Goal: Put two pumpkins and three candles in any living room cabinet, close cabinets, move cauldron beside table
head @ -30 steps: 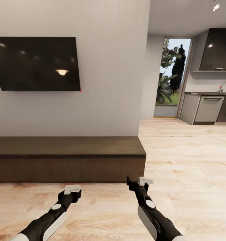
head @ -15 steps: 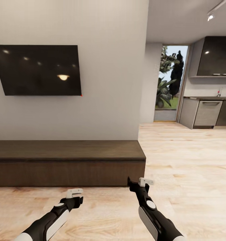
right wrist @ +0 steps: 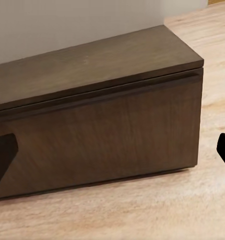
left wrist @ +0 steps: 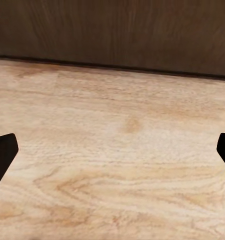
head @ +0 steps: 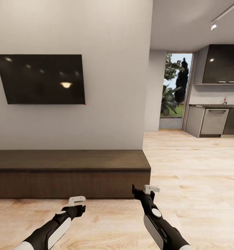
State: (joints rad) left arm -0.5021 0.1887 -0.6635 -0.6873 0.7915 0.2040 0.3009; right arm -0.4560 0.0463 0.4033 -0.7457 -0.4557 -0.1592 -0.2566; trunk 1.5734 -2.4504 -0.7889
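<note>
The long, low dark brown cabinet [head: 68, 173] stands against the white wall just ahead, its plain fronts shut and its flat top bare. Its front shows in the left wrist view [left wrist: 112, 30], and its right end and top in the right wrist view [right wrist: 102, 135]. My left gripper [head: 77, 203] hovers open over the wood floor in front of it, and the left wrist view [left wrist: 112, 155] has nothing between the fingers. My right gripper [head: 145, 191] is open too, near the cabinet's right end [right wrist: 112, 155]. The pumpkins, candles, cauldron and table are out of view.
A black TV [head: 44, 79] hangs on the wall above the cabinet. To the right, light wood floor [head: 193, 166] runs to a garden doorway [head: 174, 90] and grey kitchen units [head: 214, 121].
The whole picture has slid downward and things look slightly smaller, so the camera has moved. Both arms keep nearly the same pose, with the grippers still open.
</note>
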